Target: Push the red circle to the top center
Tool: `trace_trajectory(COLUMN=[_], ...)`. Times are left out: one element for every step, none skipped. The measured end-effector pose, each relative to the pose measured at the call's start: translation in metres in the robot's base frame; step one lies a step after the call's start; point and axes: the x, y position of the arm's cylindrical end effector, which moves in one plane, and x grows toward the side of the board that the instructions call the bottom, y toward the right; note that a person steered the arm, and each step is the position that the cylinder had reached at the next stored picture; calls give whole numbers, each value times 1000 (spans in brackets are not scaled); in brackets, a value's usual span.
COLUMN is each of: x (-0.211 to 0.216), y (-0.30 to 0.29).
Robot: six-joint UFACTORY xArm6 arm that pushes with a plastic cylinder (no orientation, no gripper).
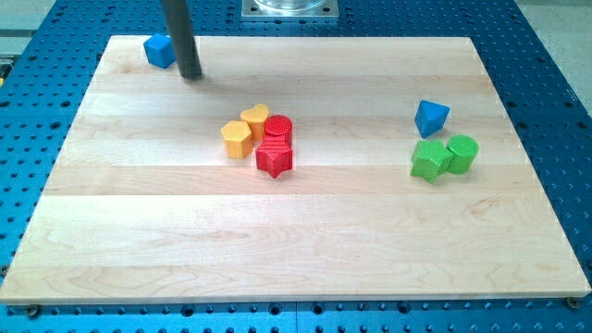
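Note:
The red circle [278, 129] sits near the board's middle, in a tight cluster. A red star [275, 159] touches it from below. A yellow heart [255, 117] lies at its upper left and a yellow hexagon-like block [238, 139] at its left. My tip [191, 76] rests on the board near the top left corner, well up and left of the cluster, just right of a blue cube [159, 50].
At the view's right, a blue triangular block [430, 117] sits above a green star-like block [427, 160] and a green cylinder [462, 153]. The wooden board [296, 250] lies on a blue perforated table. The arm's metal base is at top center.

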Motion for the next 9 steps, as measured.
trace_trajectory(x=[104, 163, 148, 140, 100, 48, 22, 32, -1], y=[-6, 23, 64, 133, 146, 140, 123, 88, 106])
